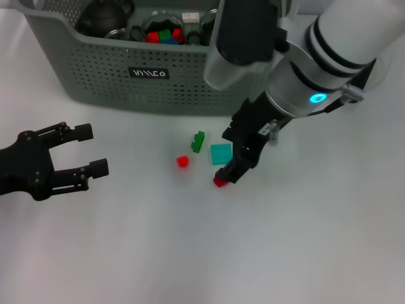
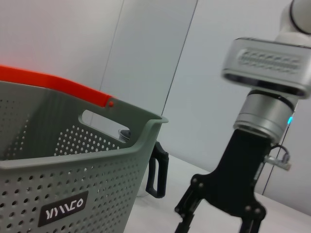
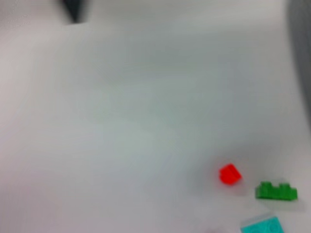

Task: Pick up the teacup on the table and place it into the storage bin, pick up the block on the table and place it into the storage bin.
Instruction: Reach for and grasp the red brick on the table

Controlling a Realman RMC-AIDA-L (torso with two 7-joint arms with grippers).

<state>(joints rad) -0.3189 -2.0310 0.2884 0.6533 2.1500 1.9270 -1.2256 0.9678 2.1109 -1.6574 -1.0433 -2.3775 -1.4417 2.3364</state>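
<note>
right gripper (image 1: pixel 229 171) well above a red block (image 1: pixel 219 182), open, empty | left gripper (image 1: pixel 81 151) open, empty | risk: nudging teal block (image 1: pixel 221 154) aside

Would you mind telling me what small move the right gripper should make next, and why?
Probably keep moving, open, over the blocks before any grasp: the right gripper is still well above the table with the red block on the table below, and the storage bin stands just behind. The left gripper waits open, well aside.
</note>
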